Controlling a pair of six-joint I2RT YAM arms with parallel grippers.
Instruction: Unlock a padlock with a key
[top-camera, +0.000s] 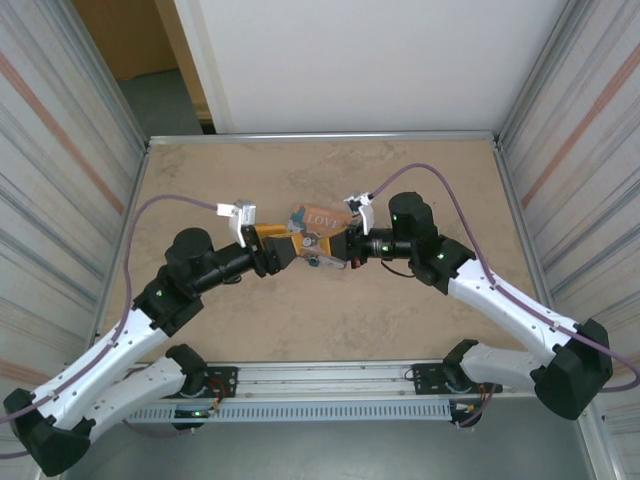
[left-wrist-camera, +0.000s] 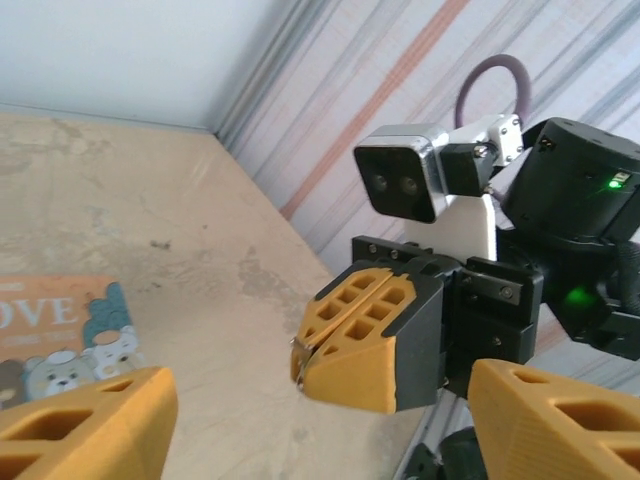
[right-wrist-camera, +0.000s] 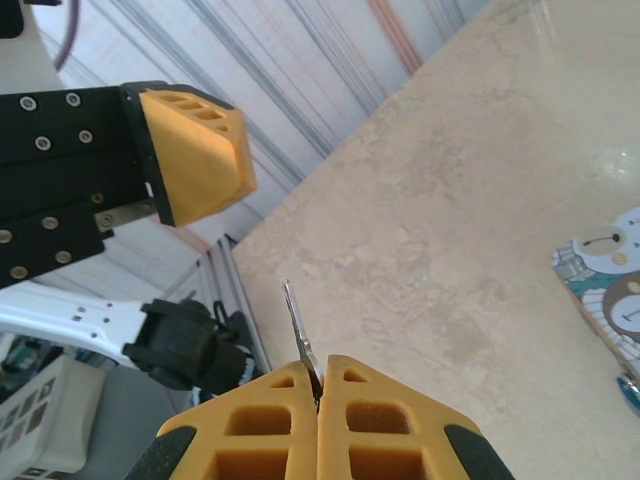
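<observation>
Eyes on the right gripper (right-wrist-camera: 318, 368): its orange fingers (right-wrist-camera: 260, 425) are pressed together, clamped on the key (right-wrist-camera: 298, 335). The thin grey blade pokes out of the seam toward 11 o'clock in the right wrist view. It hangs in the air above the worktop (top-camera: 400, 180), touching nothing else.

Facing it is the left gripper (top-camera: 279, 252), fingers (left-wrist-camera: 90, 425) wide apart with nothing between them. From the left wrist view the key shows as a sliver at the tip of the shut fingers opposite.

Now the padlock (top-camera: 322, 263). I take it to be the small bluish bit low between the two grippers in the top view, just at 6 o'clock of the orange box (top-camera: 318, 222), but it is too small to be sure.

Handling call: that key looks light, stiff and slick, bare metal in a narrow pinch. It will likely swivel or slide if the blade meets the keyhole off-line. The hold wants to sit on the flat bow, with the blade left free.

The padlock is probably hard, smooth and dense for its size, so it can skid on the stone-look surface. Best taken across the flat faces of its body, leaving shackle and keyhole clear.
</observation>
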